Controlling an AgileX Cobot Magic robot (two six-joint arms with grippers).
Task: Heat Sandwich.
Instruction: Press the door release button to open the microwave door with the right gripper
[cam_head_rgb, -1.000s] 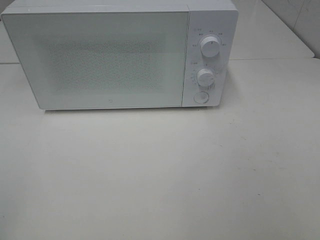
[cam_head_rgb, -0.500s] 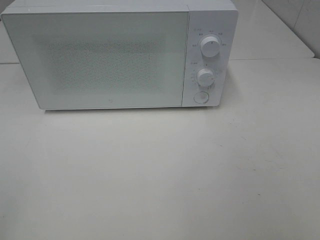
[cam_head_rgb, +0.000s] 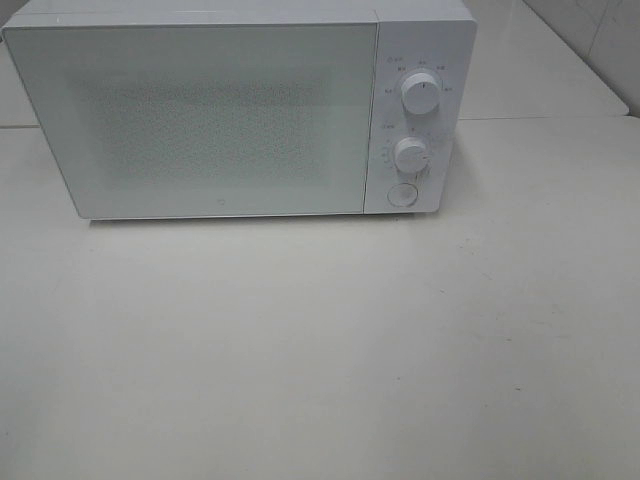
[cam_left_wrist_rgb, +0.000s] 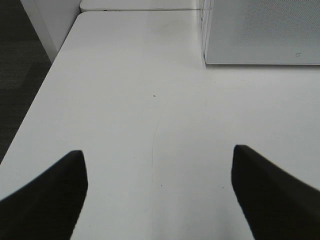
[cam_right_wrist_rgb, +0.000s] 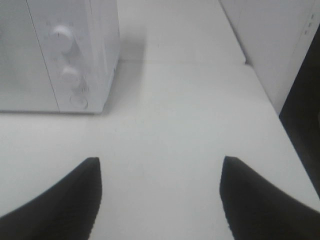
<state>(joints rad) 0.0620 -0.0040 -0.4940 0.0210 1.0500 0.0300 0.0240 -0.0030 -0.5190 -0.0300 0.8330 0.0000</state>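
A white microwave (cam_head_rgb: 220, 115) stands at the back of the table with its door (cam_head_rgb: 200, 120) shut. Its two dials (cam_head_rgb: 421, 92) and round button (cam_head_rgb: 402, 195) sit on the right panel. The sandwich is out of view in every frame. No arm shows in the exterior high view. In the left wrist view my left gripper (cam_left_wrist_rgb: 159, 155) stands open over bare table, with the microwave's corner (cam_left_wrist_rgb: 260, 35) ahead of it. My right gripper (cam_right_wrist_rgb: 161, 167) is open too, over bare table, with the microwave's control panel (cam_right_wrist_rgb: 70, 75) in front.
The white table (cam_head_rgb: 320, 350) ends at an edge (cam_left_wrist_rgb: 35, 110) beside the left gripper, with dark floor beyond. A second table surface (cam_head_rgb: 540, 60) lies behind on the right. A white wall or cabinet (cam_right_wrist_rgb: 280, 45) stands past the right table edge.
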